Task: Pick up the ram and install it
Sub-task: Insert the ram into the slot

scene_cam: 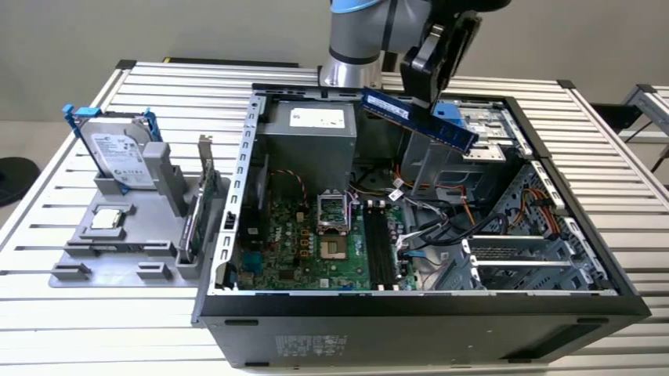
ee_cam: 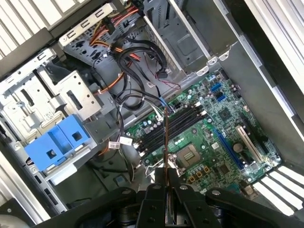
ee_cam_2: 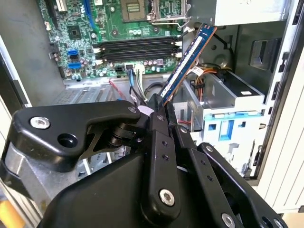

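tool (ee_cam: 166,187) clamps ram (ee_cam: 166,137) edge-on | ram's far end is not lined up with memory slots (ee_cam: 183,118) | on motherboard (ee_cam: 223,137)

A: What rests on the slatted table (scene_cam: 168,86)?
B: An open computer case (scene_cam: 418,337), right beneath the gripper (scene_cam: 431,100), and a grey fixture (scene_cam: 125,251), close beside it on the exterior view's left.

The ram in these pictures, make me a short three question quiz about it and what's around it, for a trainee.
1. True or false: the ram is already seated in the memory slots.
2. The end effector is shut on: A a screwdriver, B the ram, C nothing.
3. Fill in: in the exterior view, the hard drive stands outside the computer case, on the view's ____.
Key: 1 false; 2 B; 3 left.
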`<state>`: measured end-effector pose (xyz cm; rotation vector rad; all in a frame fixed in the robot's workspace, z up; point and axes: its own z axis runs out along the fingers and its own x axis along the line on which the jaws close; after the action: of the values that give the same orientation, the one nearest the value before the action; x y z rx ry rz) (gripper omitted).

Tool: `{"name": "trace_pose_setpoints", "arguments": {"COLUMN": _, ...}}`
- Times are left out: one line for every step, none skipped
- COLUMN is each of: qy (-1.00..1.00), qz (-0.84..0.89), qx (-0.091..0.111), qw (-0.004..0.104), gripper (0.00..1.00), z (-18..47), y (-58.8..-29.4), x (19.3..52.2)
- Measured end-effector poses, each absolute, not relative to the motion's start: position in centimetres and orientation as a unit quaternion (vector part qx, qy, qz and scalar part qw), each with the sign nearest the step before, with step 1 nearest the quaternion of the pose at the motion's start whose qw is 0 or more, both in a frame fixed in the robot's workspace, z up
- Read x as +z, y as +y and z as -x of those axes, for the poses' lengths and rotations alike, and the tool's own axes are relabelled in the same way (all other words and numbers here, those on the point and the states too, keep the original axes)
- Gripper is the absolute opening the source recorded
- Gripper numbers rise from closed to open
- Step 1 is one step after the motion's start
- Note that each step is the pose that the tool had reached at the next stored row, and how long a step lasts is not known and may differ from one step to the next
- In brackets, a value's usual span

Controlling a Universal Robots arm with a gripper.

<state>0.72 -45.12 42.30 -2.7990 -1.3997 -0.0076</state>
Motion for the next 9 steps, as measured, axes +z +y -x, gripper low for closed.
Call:
{"name": "trace_pose_setpoints", "arguments": {"qy": -0.444, "qz": 0.896, "qx": -0.002, "qw": 0.006, "gripper": 0.0, "z": -0.72, "y": -45.12, "x": 42.3}}
{"name": "trace_pose_setpoints", "arguments": {"qy": -0.442, "qz": 0.897, "qx": -0.002, "qw": 0.006, "gripper": 0.0, "z": -0.72, "y": -45.12, "x": 42.3}}
{"name": "trace_pose_setpoints", "arguments": {"qy": -0.439, "qz": 0.898, "qx": -0.002, "qw": 0.006, "gripper": 0.0, "z": -0.72, "y": -45.12, "x": 42.3}}
{"name": "trace_pose_setpoints", "arguments": {"qy": -0.436, "qz": 0.9, "qx": -0.002, "qw": 0.006, "gripper": 0.0, "z": -0.72, "y": -45.12, "x": 42.31}}
{"name": "trace_pose_setpoints", "arguments": {"qy": -0.434, "qz": 0.901, "qx": -0.003, "qw": 0.006, "gripper": 0.0, "z": -0.73, "y": -45.12, "x": 42.31}}
{"name": "trace_pose_setpoints", "arguments": {"qy": -0.431, "qz": 0.902, "qx": -0.003, "qw": 0.006, "gripper": 0.0, "z": -0.73, "y": -45.13, "x": 42.31}}
{"name": "trace_pose_setpoints", "arguments": {"qy": -0.428, "qz": 0.904, "qx": -0.003, "qw": 0.006, "gripper": 0.0, "z": -0.73, "y": -45.13, "x": 42.31}}
{"name": "trace_pose_setpoints", "arguments": {"qy": -0.426, "qz": 0.905, "qx": -0.003, "qw": 0.006, "gripper": 0.0, "z": -0.73, "y": -45.12, "x": 42.31}}
{"name": "trace_pose_setpoints", "arguments": {"qy": -0.423, "qz": 0.906, "qx": -0.003, "qw": 0.006, "gripper": 0.0, "z": -0.73, "y": -45.12, "x": 42.32}}
